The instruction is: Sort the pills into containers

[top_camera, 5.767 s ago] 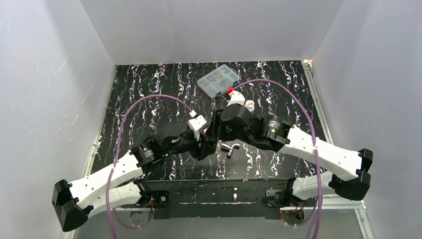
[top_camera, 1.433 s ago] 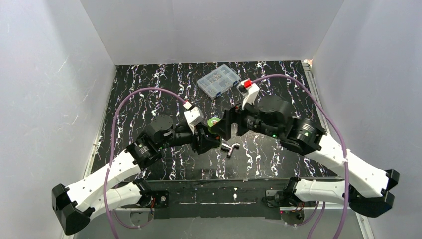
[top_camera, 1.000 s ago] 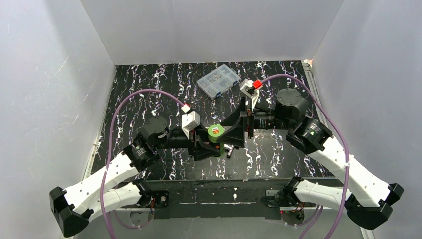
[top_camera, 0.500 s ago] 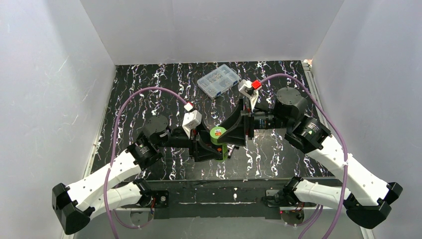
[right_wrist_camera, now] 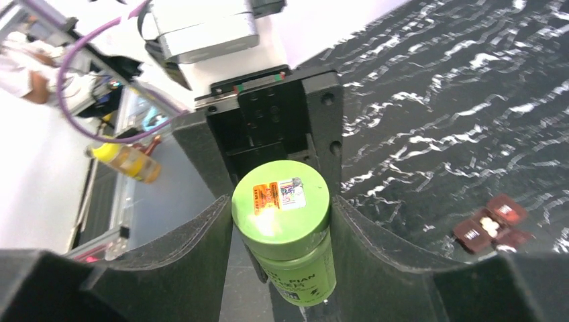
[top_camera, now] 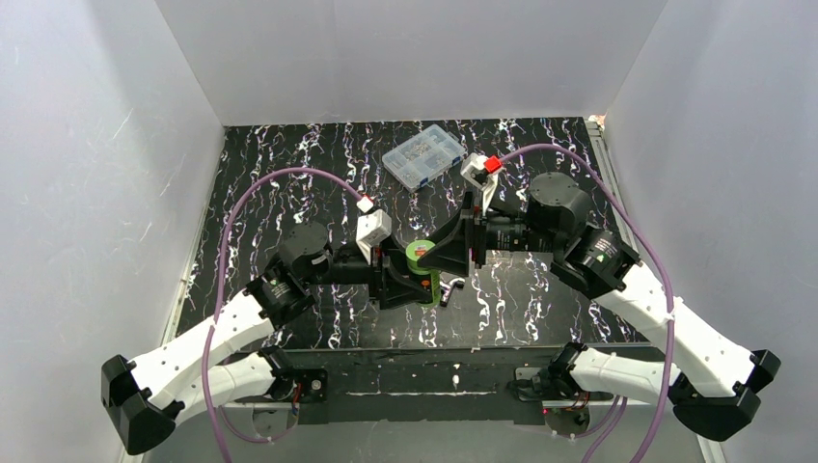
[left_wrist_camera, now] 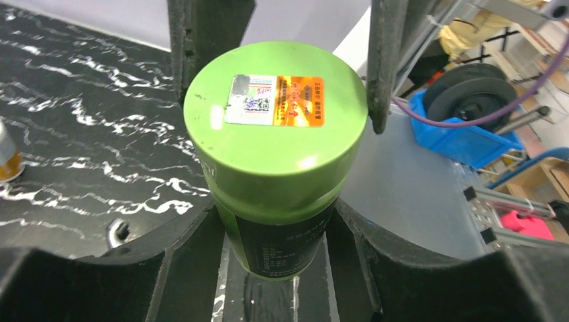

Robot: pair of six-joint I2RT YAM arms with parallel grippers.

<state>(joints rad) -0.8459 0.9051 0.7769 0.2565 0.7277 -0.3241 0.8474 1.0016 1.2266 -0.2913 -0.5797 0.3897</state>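
Note:
The dark bottle with a bright green cap (top_camera: 422,256) is held upright between both grippers over the table's front middle. My left gripper (top_camera: 422,282) is shut on its dark body (left_wrist_camera: 282,248), well above the table. My right gripper (top_camera: 426,253) comes from the right, and its fingers (right_wrist_camera: 211,255) press against both sides of the green cap (right_wrist_camera: 280,201). At the left edge of the left wrist view, a small amber object (left_wrist_camera: 5,157) may be the amber bottle; the arm hides it from above. A brown blister with white pills (right_wrist_camera: 490,227) lies on the table.
A clear compartment box (top_camera: 422,155) sits at the back middle of the black marbled table (top_camera: 289,174). A small pale piece (top_camera: 451,286) lies just right of the left gripper. White walls enclose three sides.
The left gripper brought the green-capped bottle up in front of the right gripper. The right arm swung round, and its jaws have come in round the cap over the last half second.

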